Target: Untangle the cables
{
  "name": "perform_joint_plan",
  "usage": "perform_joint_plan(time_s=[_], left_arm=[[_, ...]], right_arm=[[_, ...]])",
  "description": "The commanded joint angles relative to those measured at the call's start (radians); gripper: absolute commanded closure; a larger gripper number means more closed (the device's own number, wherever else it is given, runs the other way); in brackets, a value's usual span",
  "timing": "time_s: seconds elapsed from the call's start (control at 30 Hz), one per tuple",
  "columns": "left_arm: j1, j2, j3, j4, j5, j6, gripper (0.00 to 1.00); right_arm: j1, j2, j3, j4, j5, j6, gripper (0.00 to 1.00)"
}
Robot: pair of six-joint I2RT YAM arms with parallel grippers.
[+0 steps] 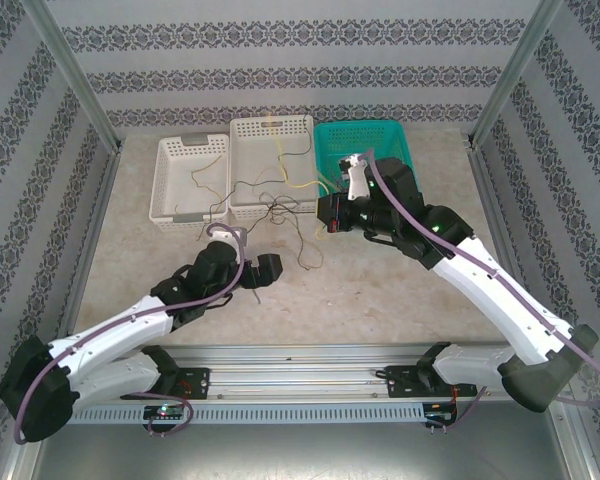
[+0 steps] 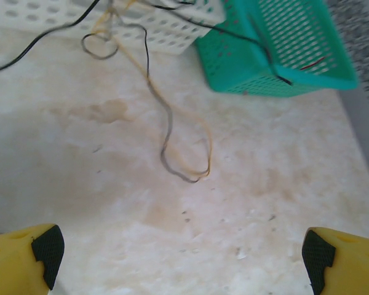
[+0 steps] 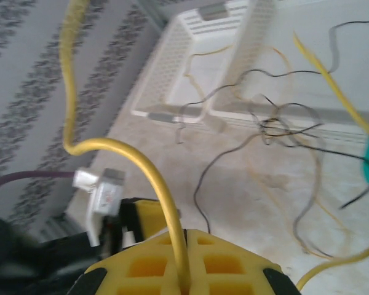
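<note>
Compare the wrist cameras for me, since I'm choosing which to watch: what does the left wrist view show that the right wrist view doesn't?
Left wrist: the open left gripper above the table, and the green basket with its perforated side. Right wrist: the right gripper shut on a yellow cable, the far white basket and patterned wall. Both: thin tangled cables lying on that table.

**Stone-look top, plastic and metal**

The worktop (image 1: pixel 380 290) looks like pale marbled stone, matt and blotchy with stains. The white baskets (image 1: pixel 162 185) and the teal basket (image 1: pixel 355 125) are perforated plastic with a slight sheen. The yellow cable (image 3: pixel 150 175) has a smooth, glossy sheath. On the left claw (image 2: pixel 181 264), the fingers (image 2: pixel 12 267) are matt yellow plastic with black rubbery pads (image 2: pixel 48 251). The rails (image 1: pixel 310 362) are brushed metal.
</note>
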Motion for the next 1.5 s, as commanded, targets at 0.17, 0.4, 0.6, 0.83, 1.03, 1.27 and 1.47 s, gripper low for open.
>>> perform_joint_plan(time_s=[0.17,0.4,0.6,0.83,1.03,1.27,1.47], left_arm=[[-0.012,-0.074,-0.004,0.068,0.000,0.073,0.00],[-0.012,-0.375,-0.038,-0.076,-0.149,0.086,0.00],[-0.012,-0.615,0.031,-0.362,-0.307,0.100,0.00],[-0.011,-0.700,0.112,-0.612,-0.414,0.107,0.00],[-0.011,-0.710,0.182,-0.705,-0.490,0.127,0.00],[-0.012,-0.706,0.208,-0.740,-0.501,0.122,0.00],[-0.011,-0.706,0.178,-0.737,-0.504,0.103,0.00]], right_arm=[[0.034,0.058,0.210,-0.018,-0.117,0.020,1.00],[0.039,0.375,0.472,0.006,-0.227,-0.010,1.00],[0.046,0.799,0.992,-0.115,-0.312,-0.023,1.00],[0.022,1.309,1.576,-0.050,-0.432,0.169,1.00],[0.051,1.431,1.467,0.180,-0.381,0.182,1.00],[0.034,1.599,1.518,0.320,-0.299,0.255,1.00],[0.046,1.638,1.485,0.258,-0.255,0.215,1.00]])
